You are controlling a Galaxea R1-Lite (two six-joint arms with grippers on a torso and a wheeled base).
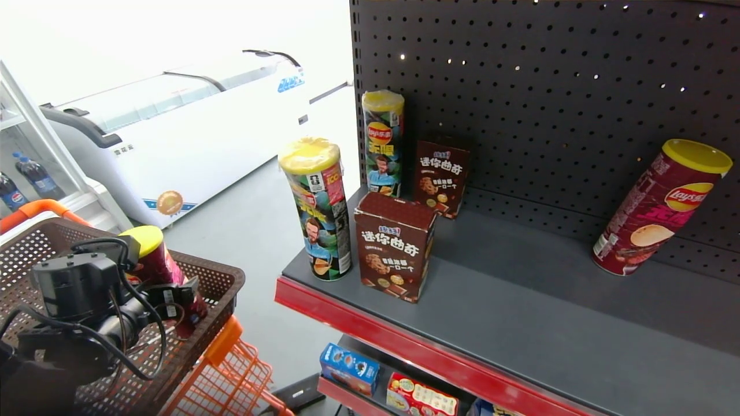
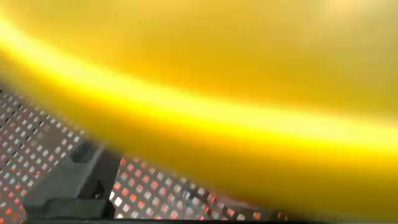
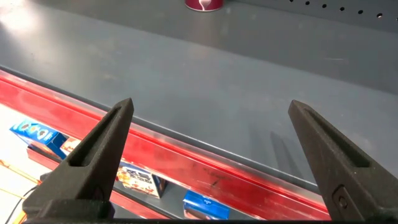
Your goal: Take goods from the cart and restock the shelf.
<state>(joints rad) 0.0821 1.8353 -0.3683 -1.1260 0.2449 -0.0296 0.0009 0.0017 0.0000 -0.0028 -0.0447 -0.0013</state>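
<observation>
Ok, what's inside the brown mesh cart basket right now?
One maroon cylindrical chip can with a yellow lid, tilted, with the left gripper open beside it. The brown mesh basket floor beneath and behind is covered by the arm, so other goods cannot be ruled out.

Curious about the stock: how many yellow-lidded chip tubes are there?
4. On the shelf: front green tube, rear green tube, both at left, and a maroon tube at right. A fourth tube sits in the cart basket. More may hide there.
</observation>
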